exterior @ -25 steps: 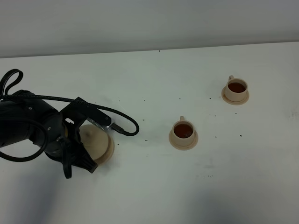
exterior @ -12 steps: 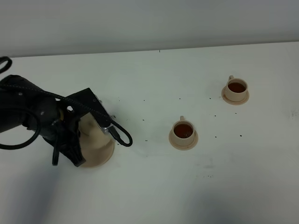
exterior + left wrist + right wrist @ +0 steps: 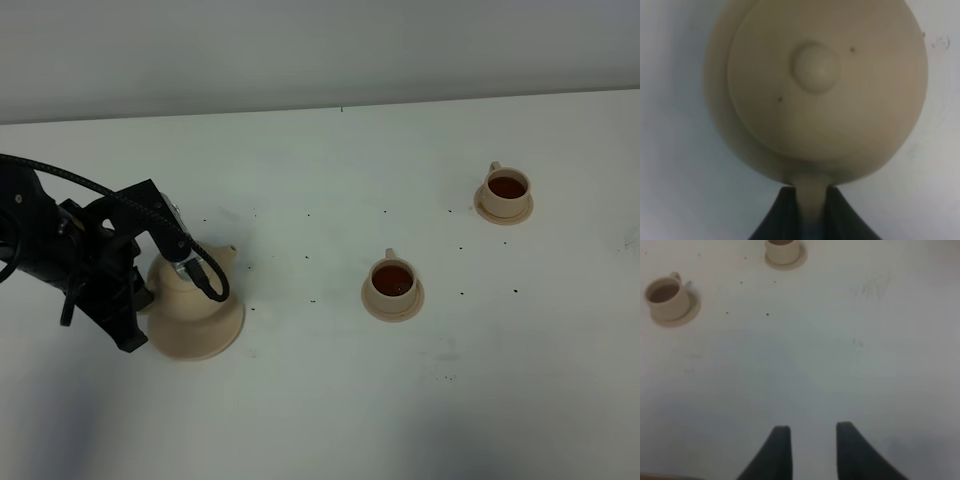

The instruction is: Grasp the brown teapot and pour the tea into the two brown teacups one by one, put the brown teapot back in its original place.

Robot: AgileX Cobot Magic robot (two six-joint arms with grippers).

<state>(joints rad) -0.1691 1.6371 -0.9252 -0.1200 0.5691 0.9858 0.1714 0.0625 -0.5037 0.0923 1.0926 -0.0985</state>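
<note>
Brown teapot (image 3: 190,285) is seen upright on its wide saucer (image 3: 205,335), at about 8 o'clock on the white table (image 3: 330,170) in the high view. Spout is pointed toward 2 o'clock. Left claw (image 3: 812,210) is closed narrowly on the teapot's handle (image 3: 812,197); in the left wrist view the handle is pinched between both dark fingers (image 3: 782,215), and the knobbed lid (image 3: 815,67) is seated. 2 brown teacups, near cup (image 3: 392,281) and far cup (image 3: 507,189), are each set on a small saucer and filled with dark tea, well apart from the pot at 3 and 2 o'clock. Right claw (image 3: 811,450) is held wide above bare table, gripping nothing.
</note>
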